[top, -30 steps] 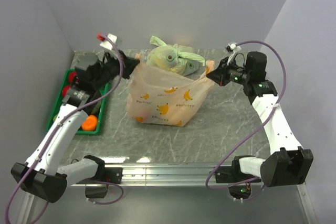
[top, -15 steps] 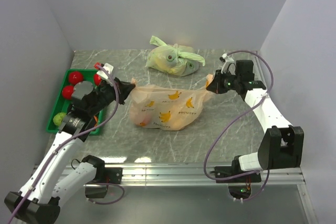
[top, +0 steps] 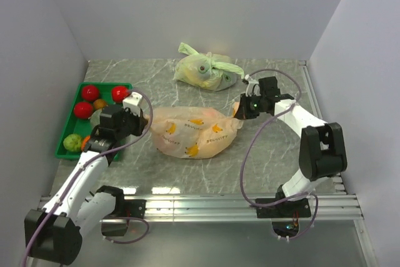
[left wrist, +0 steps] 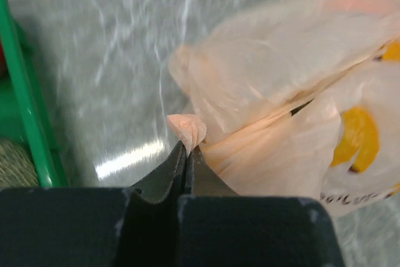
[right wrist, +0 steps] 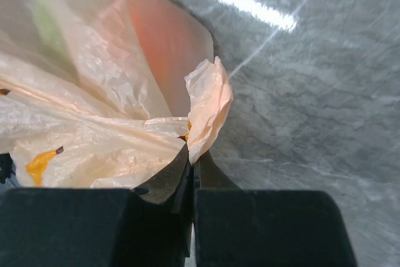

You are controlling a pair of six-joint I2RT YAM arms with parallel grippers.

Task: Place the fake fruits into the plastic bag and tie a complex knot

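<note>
The peach-orange plastic bag (top: 194,132) with banana prints lies low and slumped on the marble table between my arms. My left gripper (top: 147,120) is shut on the bag's left edge; the left wrist view shows a pinch of film (left wrist: 187,130) above the closed jaws. My right gripper (top: 239,109) is shut on the bag's right edge, a fold of film (right wrist: 209,107) rising from its jaws. An orange shape (right wrist: 165,39) shows through the bag. Red, orange and green fake fruits (top: 89,92) lie in the green tray. No knot shows.
The green tray (top: 65,147) sits at the left beside the left arm. A pale green knotted bag (top: 206,70) lies at the back middle. Grey walls close in the left, back and right sides.
Both grippers came down, nearer to me, still holding the bag's edges. The bag went from stretched upright to slumped low on the table.
</note>
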